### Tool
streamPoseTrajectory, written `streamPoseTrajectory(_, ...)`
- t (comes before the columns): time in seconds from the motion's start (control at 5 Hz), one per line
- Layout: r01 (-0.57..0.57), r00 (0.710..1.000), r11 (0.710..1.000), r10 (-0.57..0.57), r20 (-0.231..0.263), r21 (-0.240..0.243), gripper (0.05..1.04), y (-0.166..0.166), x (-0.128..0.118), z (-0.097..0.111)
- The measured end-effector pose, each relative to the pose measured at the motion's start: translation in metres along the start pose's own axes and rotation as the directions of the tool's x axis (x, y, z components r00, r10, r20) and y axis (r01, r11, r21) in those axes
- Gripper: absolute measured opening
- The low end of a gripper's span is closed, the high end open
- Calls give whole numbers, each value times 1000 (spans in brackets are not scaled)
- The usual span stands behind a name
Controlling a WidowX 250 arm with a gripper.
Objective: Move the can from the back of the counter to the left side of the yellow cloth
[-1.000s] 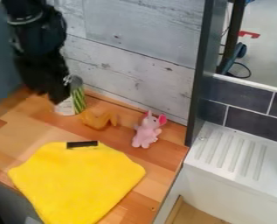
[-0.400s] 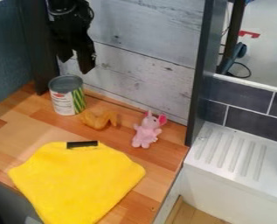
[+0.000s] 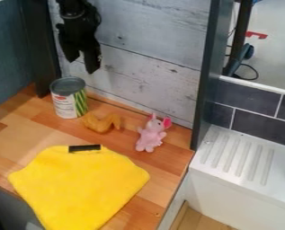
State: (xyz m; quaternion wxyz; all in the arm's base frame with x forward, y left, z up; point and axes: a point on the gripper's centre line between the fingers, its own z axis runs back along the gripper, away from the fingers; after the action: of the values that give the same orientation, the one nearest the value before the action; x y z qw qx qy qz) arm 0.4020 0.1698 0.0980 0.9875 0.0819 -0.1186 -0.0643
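A pale wall of wide boards stands behind a wooden counter, whose top is made of joined strips in lighter and darker brown. To the right, past a tall dark post, is a white sink with a row of raised ridges on its draining side, and dark tiles with pale joints rise behind it. A bright yellow cloth lies spread on the front part of the counter, its outline uneven and its lower end running to the bottom of the view. The black gripper hangs from the top edge at the upper left, in front of the boards, its two fingers pointing down and spread, with a gap between the tips. Nearest to it is the can, upright at the back left of the counter, below the fingertips and apart from them; it has a grey top and a white label with red and green on it. Well to the right of the can, a pink toy with brighter pink ears lies near the wall. Between them is a curved orange-brown piece, just beside the can. Smallest is a black strip on the cloth's upper edge.
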Motion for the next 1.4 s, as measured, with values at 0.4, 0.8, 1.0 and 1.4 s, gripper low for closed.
streamPoseTrajectory(0.4,-36,996,999,38,-84,33,1000,16,-7,-26)
streamPoseTrajectory(0.8,-62,996,998,62,-71,1,1000,17,-5,-28)
streamPoseTrajectory(1.0,-60,996,998,59,-72,-2,1000,12,-12,-28)
streamPoseTrajectory(1.4,96,980,995,-97,-176,-18,1000,-17,-62,-22)
